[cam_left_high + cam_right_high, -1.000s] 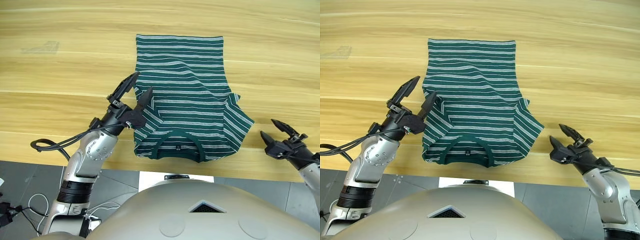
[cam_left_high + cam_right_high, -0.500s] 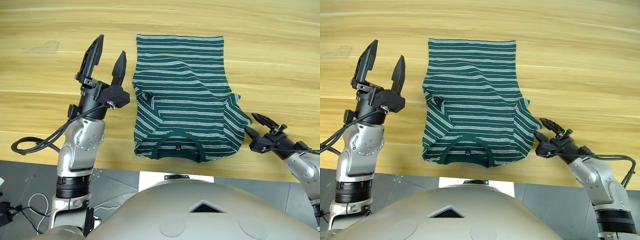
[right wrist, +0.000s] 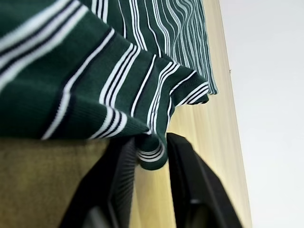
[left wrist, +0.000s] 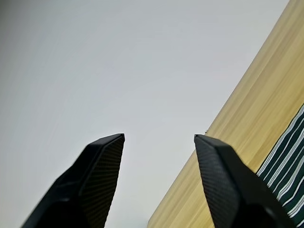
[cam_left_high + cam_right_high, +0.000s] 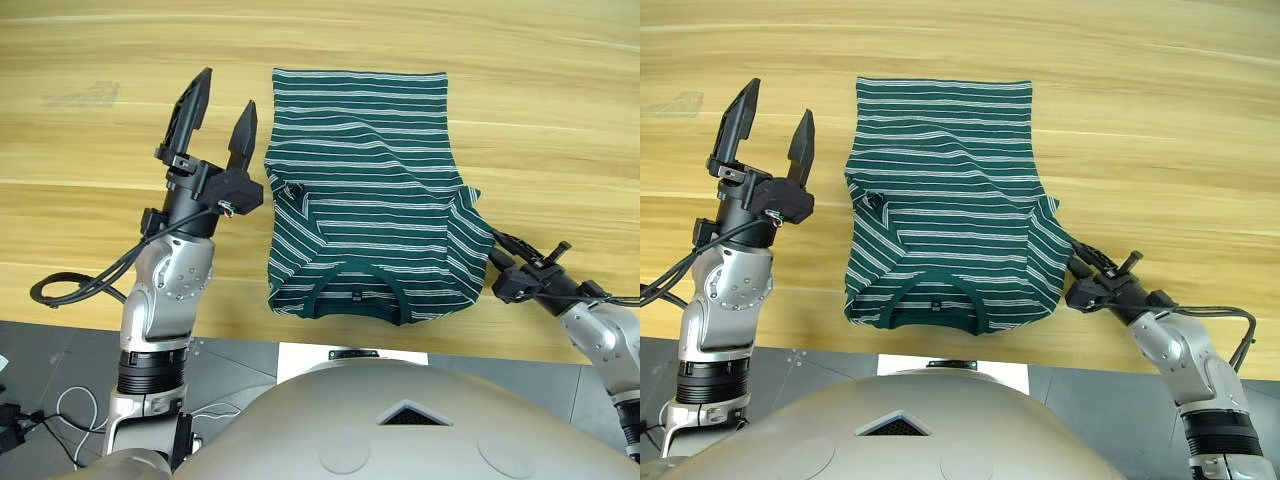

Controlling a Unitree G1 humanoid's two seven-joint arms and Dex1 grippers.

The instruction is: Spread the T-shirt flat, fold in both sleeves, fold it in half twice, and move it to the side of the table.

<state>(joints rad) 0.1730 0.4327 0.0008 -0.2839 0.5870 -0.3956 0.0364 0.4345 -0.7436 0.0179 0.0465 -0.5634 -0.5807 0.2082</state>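
The T-shirt point(image 5: 365, 190) lay on the wooden surface point(image 5: 90, 200) in front of the robot, collar point(image 5: 355, 292) nearest it and hem at the far end. Its left edge ran fairly straight, while the right sleeve point(image 5: 478, 232) jutted out to the side with a few creases across the chest. It looked like thin, limp knit cloth: light, with no stiffness of its own, likely to sag, drag and bunch if lifted by one point. The doubled hem of a sleeve or the bottom edge seemed the best place to take hold, since it offered a firmer ridge than a single layer. The right pincer point(image 3: 152, 145) sat low at the surface's near edge. It was pressed on the rolled hem of the right sleeve, and the cloth filled the gap between its fingers. The left pincer point(image 5: 228, 88) was raised above the surface just beside the shirt's left edge, spread wide and holding nothing. Folding the sleeve inward probably called for a low, slow carry so the body of the shirt would not be pulled along.
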